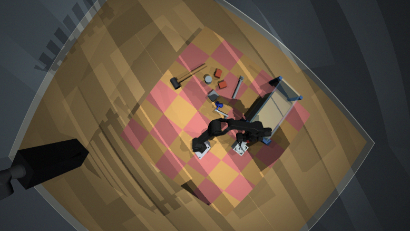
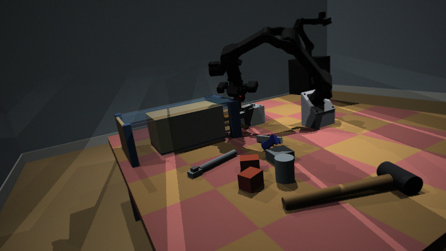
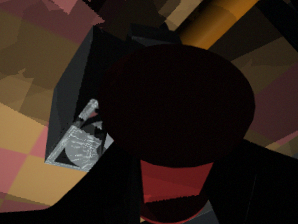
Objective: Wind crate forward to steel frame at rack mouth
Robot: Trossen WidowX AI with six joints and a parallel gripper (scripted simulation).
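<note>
The tan crate (image 2: 193, 126) sits flat inside the low clear-panelled cubby, its front a little short of the near blue frame post (image 2: 234, 120). An orange strap (image 2: 226, 117) (image 3: 215, 30) runs from the crate toward the winch. The silver and dark winch (image 1: 240, 148) (image 2: 256, 115) (image 3: 82, 147) stands just outside the mouth. My gripper (image 1: 247, 140) (image 2: 239, 99) (image 3: 160, 131) is shut on the red grip (image 3: 177, 105) of the winch handle, above and beside the winch on the cubby side. The crank's key and the round hole are hidden.
A silver bar tool (image 1: 237, 87) (image 2: 218, 161), two red blocks (image 1: 218, 73) (image 2: 250, 180), a grey cylinder (image 1: 208, 79) (image 2: 284, 169), a grey block (image 1: 212, 95), a blue piece (image 1: 218, 105) (image 2: 270, 142), a silver angled piece (image 1: 221, 112) and a mallet (image 1: 175, 83) (image 2: 399, 177) lie on the bench.
</note>
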